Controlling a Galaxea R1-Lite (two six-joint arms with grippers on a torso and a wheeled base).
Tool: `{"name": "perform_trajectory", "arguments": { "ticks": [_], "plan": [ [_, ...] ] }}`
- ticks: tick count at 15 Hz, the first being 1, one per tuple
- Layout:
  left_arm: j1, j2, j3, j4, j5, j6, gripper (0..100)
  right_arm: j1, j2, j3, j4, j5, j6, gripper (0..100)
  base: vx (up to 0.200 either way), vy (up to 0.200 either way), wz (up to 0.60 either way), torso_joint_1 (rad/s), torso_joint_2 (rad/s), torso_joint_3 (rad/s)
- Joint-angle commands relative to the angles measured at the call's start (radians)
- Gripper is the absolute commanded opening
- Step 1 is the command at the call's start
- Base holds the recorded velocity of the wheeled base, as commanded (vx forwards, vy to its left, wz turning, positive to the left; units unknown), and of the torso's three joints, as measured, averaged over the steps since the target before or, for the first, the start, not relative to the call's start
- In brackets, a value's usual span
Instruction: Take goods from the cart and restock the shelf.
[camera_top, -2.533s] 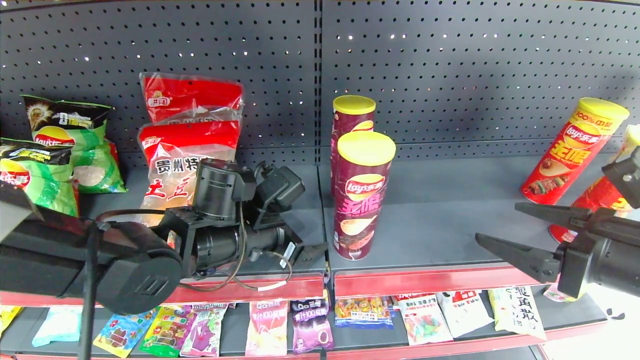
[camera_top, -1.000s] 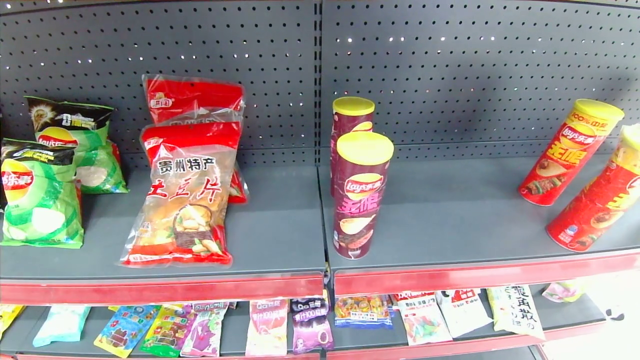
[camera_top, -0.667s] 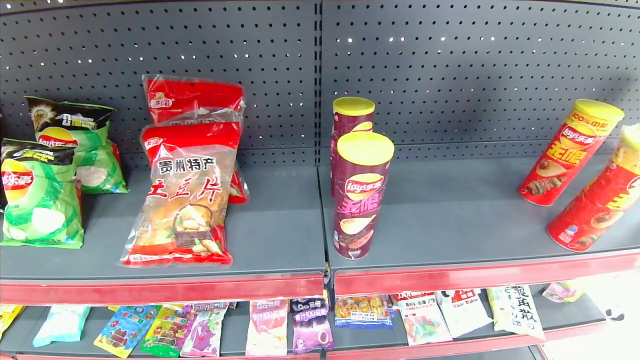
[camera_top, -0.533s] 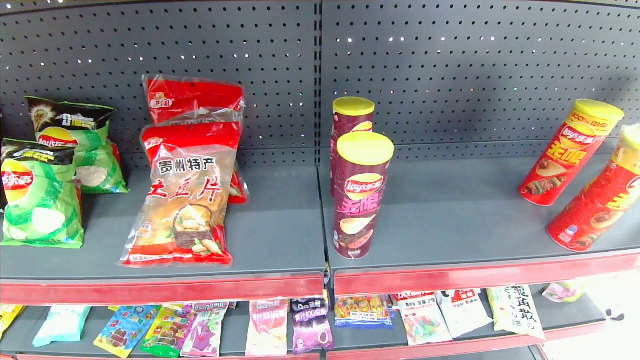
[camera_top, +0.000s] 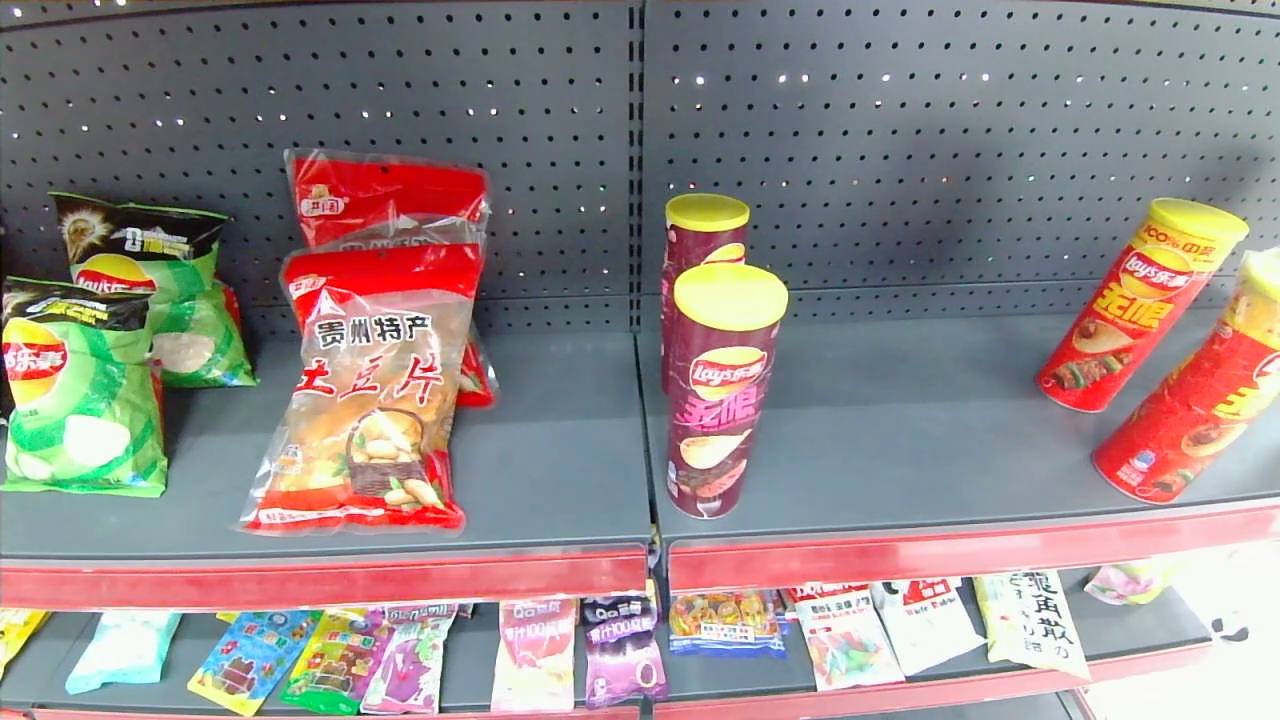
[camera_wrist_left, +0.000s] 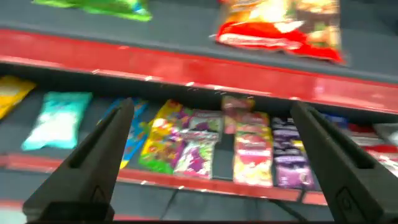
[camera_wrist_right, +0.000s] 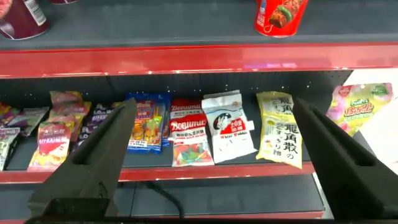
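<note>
**Upper shelf** (camera_top: 900, 430): grey board with a red front edge and a dotted back panel (camera_top: 900, 150) behind it. Stock, from the robot's left to right:

- Front green bag (camera_top: 80, 400), upright near the edge. The rear green bag (camera_top: 160, 290) stands behind it, toward the panel.
- Front red bag (camera_top: 370, 400) (clear window, potato slices showing), leaning back against the rear red bag (camera_top: 385, 195), which stands at the panel.
- Front maroon can (camera_top: 722, 390), upright with a yellow lid, close to the front edge. The rear maroon can (camera_top: 705, 225) is directly behind it (touching or just apart, cannot tell).
- Rear red can (camera_top: 1140, 300) and front red can (camera_top: 1190, 400), both with yellow lids, standing on their bases well apart from the maroon pair.

**Lower shelf** (camera_top: 1160, 625): a row of small flat packets (camera_top: 620, 650), lying side by side.

**Left gripper** (camera_wrist_left: 208, 168): jaws spread wide with nothing between them. It is held in front of the lower shelf, facing the coloured packets beneath the front red bag.

**Right gripper** (camera_wrist_right: 214, 168): also spread wide and empty. It is in front of the lower shelf farther right, facing a white packet (camera_wrist_right: 229, 124), with the base of the front red can above.
</note>
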Motion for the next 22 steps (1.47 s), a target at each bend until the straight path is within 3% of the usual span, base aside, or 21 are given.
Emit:
{"name": "perform_trajectory", "arguments": {
  "ticks": [1,3,4,5,6,7,9,11,14,15,16,19,22],
  "plan": [
    [0.148,0.042,-0.001,0.001,-0.002,0.002,100,0.000,0.000,0.003,0.001,0.068,-0.005,100,0.000,0.000,0.00,0.000,0.00,0.000],
    [0.128,-0.055,-0.001,0.001,-0.016,0.003,100,0.000,0.000,0.026,-0.056,0.103,-0.019,100,0.000,0.000,0.00,0.000,0.00,0.000],
    [0.066,-0.107,-0.001,0.001,-0.055,0.008,100,0.000,0.000,0.044,-0.099,0.043,-0.016,100,0.000,0.000,0.00,0.000,0.00,0.000],
    [0.064,-0.113,0.000,-0.002,-0.145,0.048,100,0.000,0.000,0.046,-0.104,-0.064,-0.013,100,0.000,0.000,0.00,0.000,0.00,0.000],
    [0.064,-0.118,0.003,-0.005,-0.251,0.068,100,0.000,0.000,0.047,-0.108,-0.084,-0.003,100,0.000,0.000,0.00,0.000,0.00,0.000],
    [0.066,-0.121,0.002,-0.001,-0.305,0.108,100,0.002,0.000,0.053,-0.127,-0.049,-0.002,100,0.000,0.000,0.00,0.000,0.00,0.000],
    [0.069,-0.133,0.003,0.025,-0.309,0.129,100,0.000,0.000,0.070,-0.170,0.097,-0.008,100,0.000,0.000,0.00,0.000,0.00,0.000],
    [0.069,-0.136,0.003,0.025,-0.300,0.131,100,0.000,0.000,0.066,-0.162,0.089,-0.003,100,0.000,0.000,0.00,0.000,0.00,0.000],
    [0.069,-0.136,0.003,0.025,-0.285,0.131,100,0.000,0.000,0.067,-0.165,0.080,-0.131,100,0.000,0.000,0.00,0.000,0.00,0.000],
    [0.069,-0.136,0.003,0.025,-0.285,0.131,100,0.000,0.003,0.064,-0.156,0.078,-0.089,100,0.000,0.000,0.00,0.000,0.00,0.000],
    [0.069,-0.136,0.003,0.025,-0.285,0.131,100,-0.003,0.003,0.062,-0.148,0.054,-0.026,100,0.000,0.000,0.00,0.000,0.00,0.000],
    [0.069,-0.136,0.003,0.025,-0.283,0.132,100,-0.002,0.000,0.070,-0.171,-0.099,-0.017,100,0.000,0.000,0.00,0.000,0.00,0.000],
    [0.069,-0.136,0.003,0.025,-0.285,0.132,100,0.000,0.000,0.070,-0.168,-0.021,-0.049,100,0.000,0.000,0.00,0.000,0.00,0.000]
  ]
}}
